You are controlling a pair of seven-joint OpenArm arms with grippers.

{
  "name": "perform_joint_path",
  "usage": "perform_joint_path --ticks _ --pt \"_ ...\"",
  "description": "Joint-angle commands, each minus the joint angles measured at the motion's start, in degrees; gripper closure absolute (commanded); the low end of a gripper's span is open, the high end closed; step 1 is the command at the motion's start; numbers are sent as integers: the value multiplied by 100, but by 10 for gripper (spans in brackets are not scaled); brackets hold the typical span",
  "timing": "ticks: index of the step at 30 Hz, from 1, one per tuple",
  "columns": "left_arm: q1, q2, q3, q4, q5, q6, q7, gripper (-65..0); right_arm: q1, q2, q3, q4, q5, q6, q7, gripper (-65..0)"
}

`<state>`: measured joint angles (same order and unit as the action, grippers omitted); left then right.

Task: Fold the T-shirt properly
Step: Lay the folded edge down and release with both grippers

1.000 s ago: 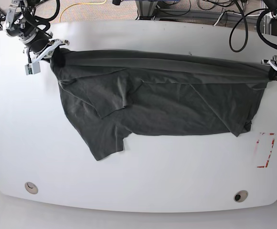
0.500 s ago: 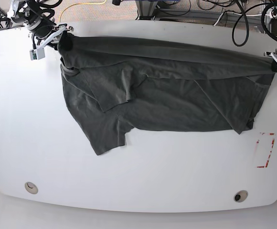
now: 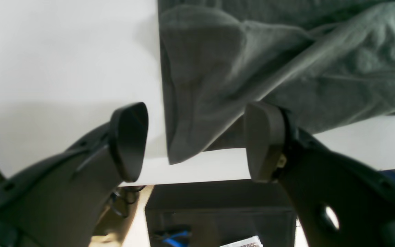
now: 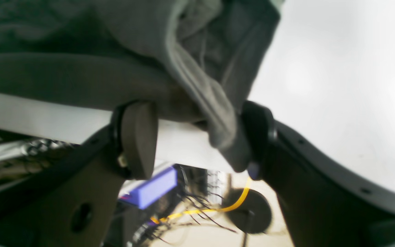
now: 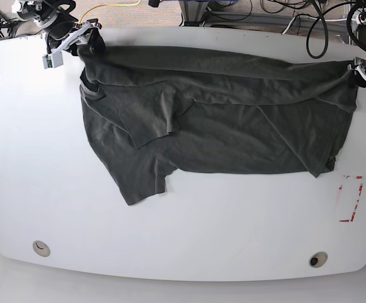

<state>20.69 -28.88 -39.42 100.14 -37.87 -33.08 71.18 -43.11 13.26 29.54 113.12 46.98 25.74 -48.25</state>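
Observation:
The dark grey T-shirt (image 5: 214,126) lies spread and wrinkled across the back half of the white table (image 5: 31,158), with one sleeve folded onto the body and another pointing toward the front. At the shirt's far left corner, my right gripper (image 5: 85,39) is open. In the right wrist view the gripper (image 4: 197,137) has a bunched fold of cloth (image 4: 218,113) sagging between its fingers against one pad. My left gripper (image 5: 360,72) sits at the far right corner. In the left wrist view this gripper (image 3: 195,137) is open, straddling the shirt's corner (image 3: 190,103), which rests on the table.
The table's far edge runs just behind both grippers, with cables (image 5: 309,31) and equipment beyond it. A red-marked rectangle (image 5: 350,199) is on the table at the right. Two round holes (image 5: 41,248) (image 5: 318,259) sit near the front edge.
Both grippers carried the shirt's far edge toward the back of the table, then opened and released the corners they were shut on.

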Motion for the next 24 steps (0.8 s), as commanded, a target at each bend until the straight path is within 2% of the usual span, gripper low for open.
perform_joint_path --ticks 1,3,8,13,17,24 --pt "-218 -228 -62 118 -59 -28 -54 -403 -133 -55 303 262 379 165 108 -373" --pt "-464 -228 -115 118 -59 -28 -45 -403 -133 -108 541 270 766 332 108 -373" --pt "-939 -219 -467 118 -59 -28 324 -403 43 -99 716 262 1117 367 82 -373" --pt "-1572 -158 -687 48 -7 -19 517 -403 228 -82 716 253 1091 349 73 -373" --pt "-1695 -79 -968 -146 2 -11 447 -403 281 77 690 226 1047 349 -6 -373" --pt "-1765 -87 -1161 -638 248 -2 175 -403 509 59 541 174 651 367 -357 -373"
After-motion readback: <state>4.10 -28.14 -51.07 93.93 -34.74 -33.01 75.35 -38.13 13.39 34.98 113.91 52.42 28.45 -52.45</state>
